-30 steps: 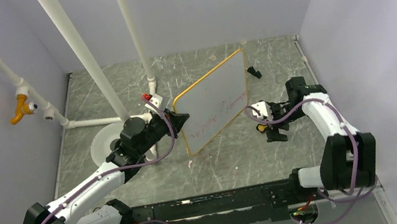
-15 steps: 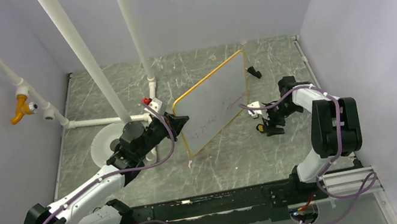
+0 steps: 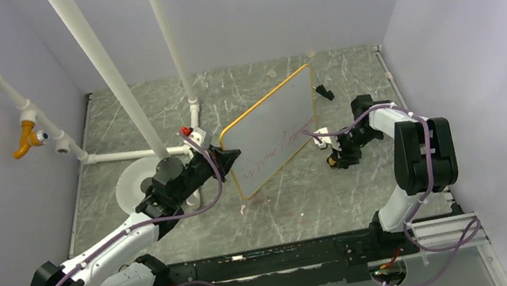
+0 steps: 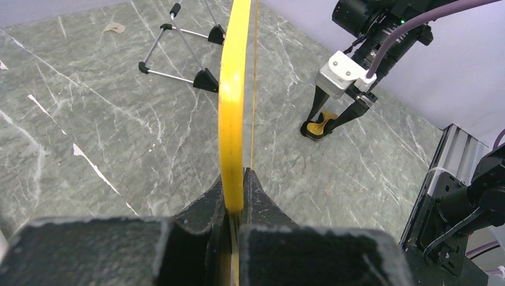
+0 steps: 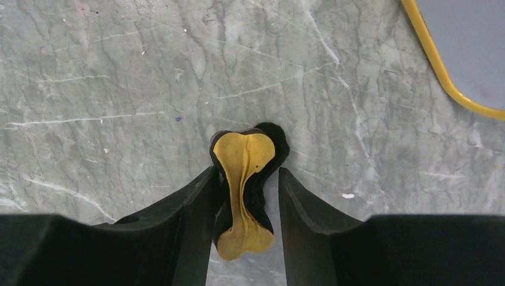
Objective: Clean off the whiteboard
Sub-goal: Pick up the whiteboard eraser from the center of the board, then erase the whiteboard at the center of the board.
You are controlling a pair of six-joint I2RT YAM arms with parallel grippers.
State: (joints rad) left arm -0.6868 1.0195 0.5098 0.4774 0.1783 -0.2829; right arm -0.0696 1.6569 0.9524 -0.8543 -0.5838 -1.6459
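Observation:
The whiteboard (image 3: 276,133), white with a yellow-orange frame and a red scrawl, stands tilted on edge at mid-table. My left gripper (image 3: 226,155) is shut on its near-left frame edge; in the left wrist view the yellow edge (image 4: 233,89) rises from between the closed fingers (image 4: 257,193). A small yellow-and-black eraser pad (image 5: 244,173) lies on the table to the board's right. My right gripper (image 5: 246,171) points down over it, its jaws straddling it. The left finger touches the pad and a gap shows at the right finger. From above the gripper (image 3: 337,158) hides most of the eraser.
White pipes (image 3: 114,81) slant up from the back left, and a round white disc (image 3: 131,185) lies by their foot. A wire stand with black feet (image 4: 178,53) sits behind the board. Blue and orange valves (image 3: 28,138) hang on the left wall. Grey walls close in the table.
The right gripper's jaws have narrowed around the eraser and its wrist has shifted slightly left and back. The left gripper has kept holding the board in nearly the same place.

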